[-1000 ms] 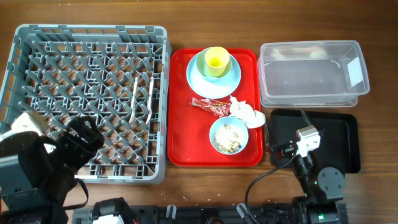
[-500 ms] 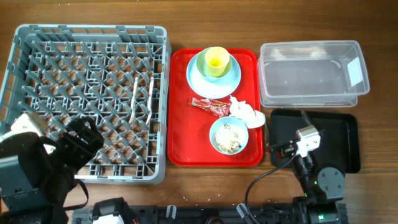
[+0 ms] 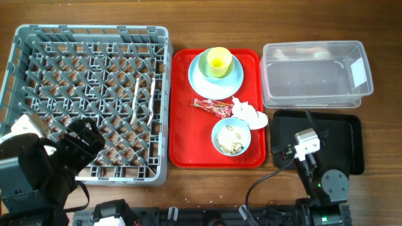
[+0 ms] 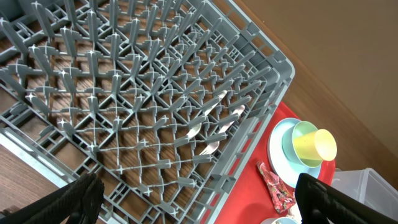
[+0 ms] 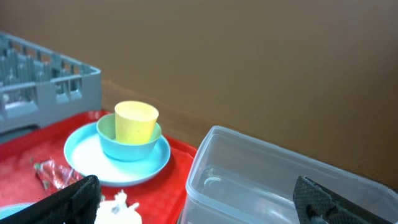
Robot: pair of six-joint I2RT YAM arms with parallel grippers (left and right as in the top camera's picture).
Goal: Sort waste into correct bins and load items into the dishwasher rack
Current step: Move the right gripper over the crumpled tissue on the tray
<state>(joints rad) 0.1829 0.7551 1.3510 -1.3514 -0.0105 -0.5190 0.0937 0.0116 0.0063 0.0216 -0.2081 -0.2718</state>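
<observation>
Logging state, with the red serving tray as reference.

- Left fingers: spread wide, nothing held. They hang over the near-left part of the dishwasher rack, well left of the tray.
- Right fingers: also wide apart and empty. They sit just right of the tray's right edge, above the left end of the black bin.
- The rack sits on the bench just left of the tray. Two white plastic utensils lie side by side in it on the side nearest the tray; can't tell fork from spoon.
- Far end of the tray: pale blue plate, a blue bowl on it, and the yellow-green cup standing in that bowl.
- Middle of the tray: red wrapper, with the white napkin touching it at the tray's right edge.
- Near end of the tray: second blue bowl holding the rice-like scraps.
- The clear tub is right of the tray's far half. The black bin is right of its near half.
</observation>
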